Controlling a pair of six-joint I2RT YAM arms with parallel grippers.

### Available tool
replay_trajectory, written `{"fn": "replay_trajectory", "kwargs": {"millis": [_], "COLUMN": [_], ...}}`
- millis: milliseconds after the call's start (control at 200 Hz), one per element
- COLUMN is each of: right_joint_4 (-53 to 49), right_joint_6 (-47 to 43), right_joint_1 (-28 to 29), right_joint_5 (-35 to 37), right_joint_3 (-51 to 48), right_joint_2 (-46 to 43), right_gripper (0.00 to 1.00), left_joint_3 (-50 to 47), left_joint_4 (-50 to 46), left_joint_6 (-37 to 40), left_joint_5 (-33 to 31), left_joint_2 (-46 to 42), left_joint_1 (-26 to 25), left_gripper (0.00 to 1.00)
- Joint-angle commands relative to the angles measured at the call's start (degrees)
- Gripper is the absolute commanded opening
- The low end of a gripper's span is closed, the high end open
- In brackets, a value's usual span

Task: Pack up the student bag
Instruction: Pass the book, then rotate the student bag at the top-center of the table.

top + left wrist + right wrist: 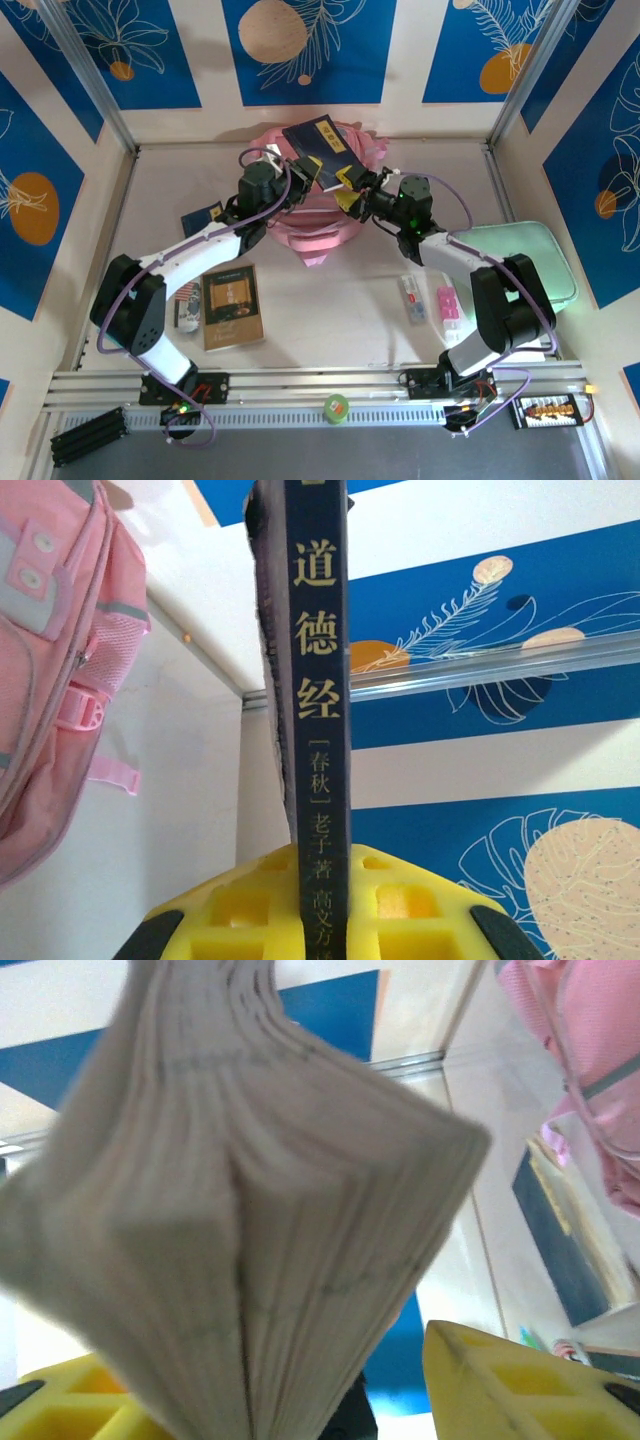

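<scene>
The left gripper (322, 920) is clamped on the spine of a book (318, 680), held over the bag (318, 228) at the far middle of the table (330, 310). The right gripper (290, 1395) straddles the pages (300, 1210) — gripping or not, I cannot tell. Held by one edge, the book may splay and snag on the bag's mouth. The right wrist view shows the pages fanning loose; the left wrist view shows a tidy spine
</scene>
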Motion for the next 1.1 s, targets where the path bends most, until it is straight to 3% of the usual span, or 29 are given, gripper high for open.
{"fn": "replay_trajectory", "kwargs": {"millis": [0,180,500,655,770,985,1090], "right_joint_4": [3.54,6.20,6.18,-1.54,-10.02,-31.94,-38.07], "right_joint_6": [2.60,1.91,-1.17,-6.68,-12.15,-25.54,-29.64], "right_joint_1": [0.70,0.90,0.35,-1.25,-3.56,-7.92,-9.22], "right_joint_5": [2.61,2.92,2.33,1.28,1.41,5.32,7.78], "right_joint_3": [1.18,1.41,0.87,-0.81,-3.22,-4.62,-4.90], "right_joint_2": [0.90,1.06,-0.40,-3.89,-8.56,-19.36,-23.31], "right_gripper": [0.50,0.40,0.10,0.04,0.02,0.01,0.02], "left_joint_3": [-0.09,-1.44,-3.11,-3.11,-2.94,2.25,6.51], "left_joint_4": [8.45,10.04,4.75,-9.87,-22.51,-42.20,-47.27], "left_joint_6": [-1.96,-3.32,-1.55,4.95,14.91,40.23,46.59], "left_joint_5": [1.04,0.85,-0.91,-2.68,-5.00,-13.19,-12.78], "left_joint_2": [-0.88,-1.12,-3.44,-5.21,-6.00,-3.59,0.86], "left_joint_1": [-0.59,-0.60,-0.55,-0.50,-0.40,0.12,1.05], "left_gripper": [0.00,0.00,0.00,0.42,0.64,0.94,0.96]}}
